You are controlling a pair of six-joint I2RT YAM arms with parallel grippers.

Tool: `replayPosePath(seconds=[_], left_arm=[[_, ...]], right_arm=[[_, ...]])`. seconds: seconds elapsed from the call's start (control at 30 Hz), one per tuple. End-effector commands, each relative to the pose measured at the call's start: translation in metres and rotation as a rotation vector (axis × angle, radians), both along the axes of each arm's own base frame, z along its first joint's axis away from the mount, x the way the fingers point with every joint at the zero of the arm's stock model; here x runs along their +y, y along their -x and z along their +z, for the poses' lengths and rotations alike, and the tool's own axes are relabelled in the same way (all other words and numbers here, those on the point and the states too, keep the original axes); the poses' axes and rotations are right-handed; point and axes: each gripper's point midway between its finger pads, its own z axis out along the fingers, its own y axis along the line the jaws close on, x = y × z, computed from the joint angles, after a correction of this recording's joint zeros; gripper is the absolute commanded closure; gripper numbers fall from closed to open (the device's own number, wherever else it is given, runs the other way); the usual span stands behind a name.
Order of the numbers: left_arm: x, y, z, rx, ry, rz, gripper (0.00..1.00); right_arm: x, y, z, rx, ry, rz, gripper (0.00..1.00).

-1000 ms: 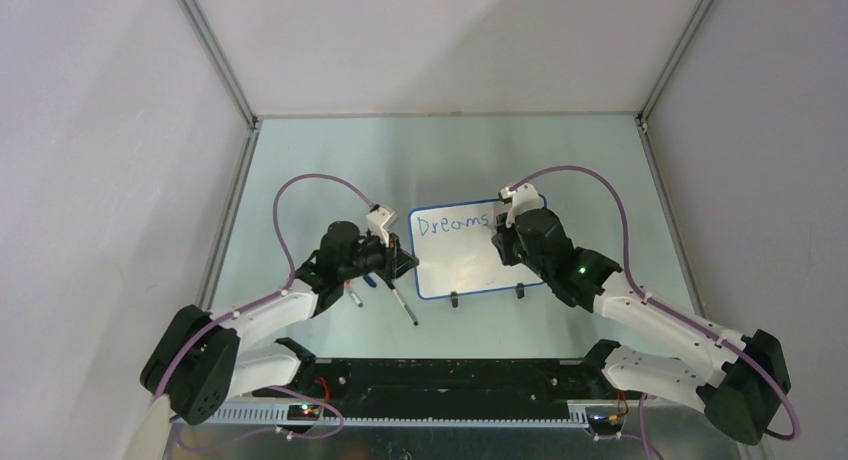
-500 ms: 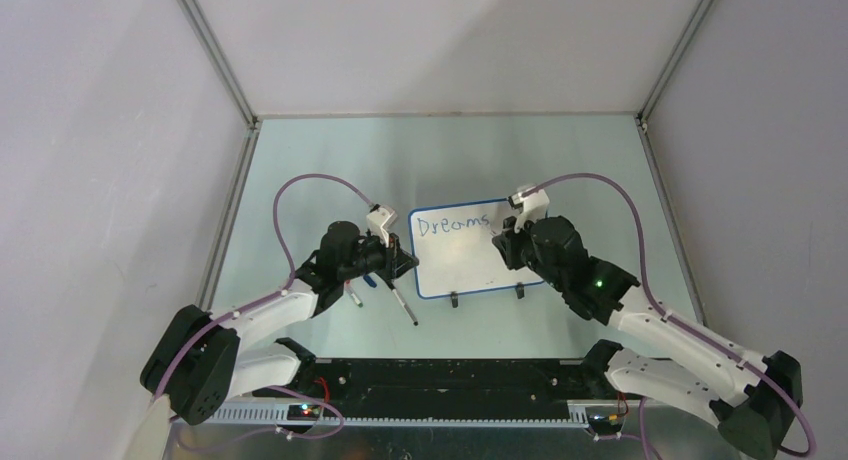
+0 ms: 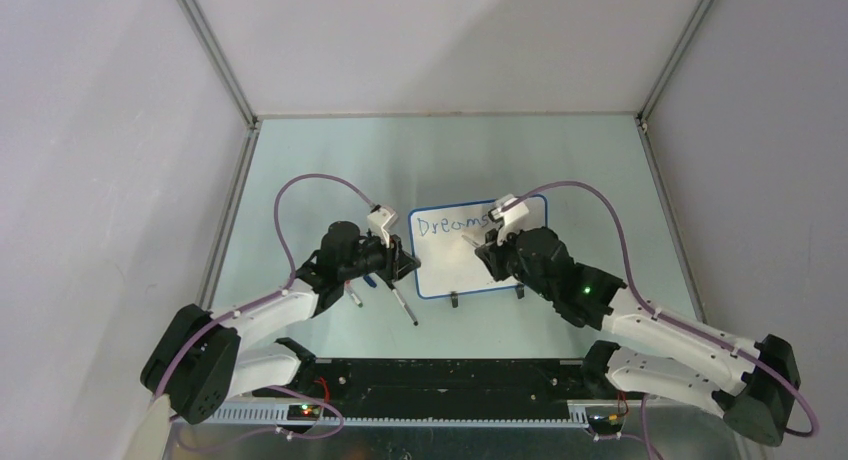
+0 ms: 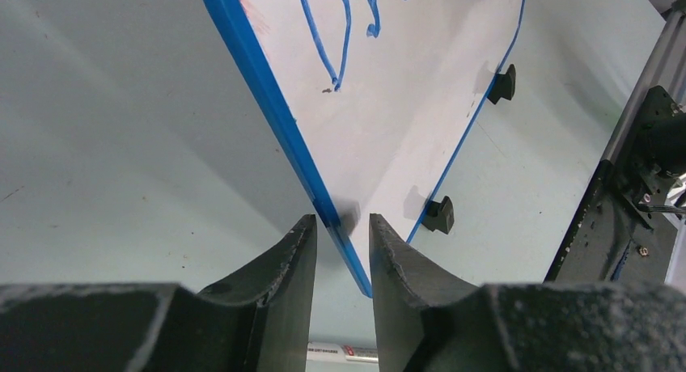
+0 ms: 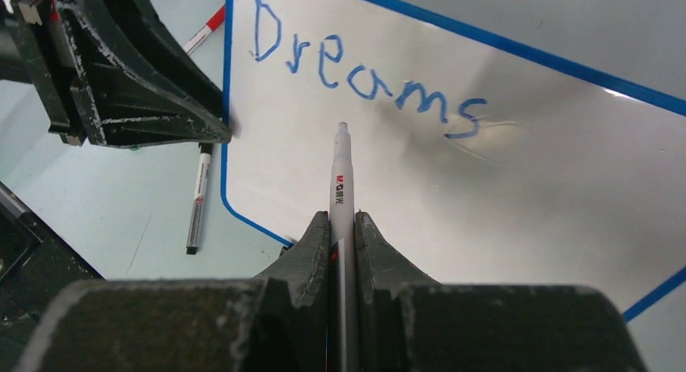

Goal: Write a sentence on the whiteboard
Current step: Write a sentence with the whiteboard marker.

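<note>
right gripper (image 5: 341,226) clamped on marker (image 5: 340,174) | axis straight ahead, tip just under "Dreams" (image 5: 364,81), possibly off whiteboard (image 5: 526,226) | left gripper (image 4: 340,226) part open at its rim

From where I stand I count one bench (image 3: 330,160), one whiteboard (image 3: 460,265) bearing one blue word (image 3: 452,225) and two black clip feet (image 3: 454,300), one held marker (image 5: 341,170), two loose markers (image 3: 405,305), and two hands, the left hand (image 4: 340,226) and the right hand (image 5: 341,218).

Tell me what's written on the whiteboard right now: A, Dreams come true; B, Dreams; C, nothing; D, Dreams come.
B: the sentence on the whiteboard reads only "Dreams", and the marker in the right end effector has its tip over bare white below that word.
</note>
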Motion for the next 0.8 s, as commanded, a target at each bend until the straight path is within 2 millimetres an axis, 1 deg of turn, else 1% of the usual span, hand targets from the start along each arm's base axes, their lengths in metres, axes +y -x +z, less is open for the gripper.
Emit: replayPosePath(seconds=[0.0,0.07,0.23,0.33,0.43,0.57,0.77], left_arm=[[-0.006,-0.003,0.01,-0.042,0.008,-0.033,0.64],[-0.007,-0.003,0.009,-0.042,0.007,-0.033,0.64],[-0.007,-0.004,0.009,-0.039,0.007,-0.033,0.66],[-0.006,-0.004,0.009,-0.038,0.005,-0.028,0.7],[-0.006,-0.005,0.009,-0.038,0.004,-0.023,0.72],[-0.006,-0.005,0.009,-0.035,0.003,-0.02,0.73],[-0.006,-0.006,0.009,-0.036,0.004,-0.018,0.74]], right_arm=[[0.012,-0.004,0.009,-0.07,-0.002,0.0,1.0],[0.014,-0.004,0.009,-0.073,-0.005,-0.011,1.0],[0.026,0.001,0.005,-0.048,-0.029,0.014,1.0],[0.034,0.005,0.002,-0.042,-0.025,0.033,1.0],[0.039,0.005,0.001,-0.037,-0.029,0.035,1.0],[0.045,0.001,-0.006,-0.022,-0.007,0.027,1.0],[0.049,-0.001,-0.011,-0.016,0.008,0.026,1.0]])
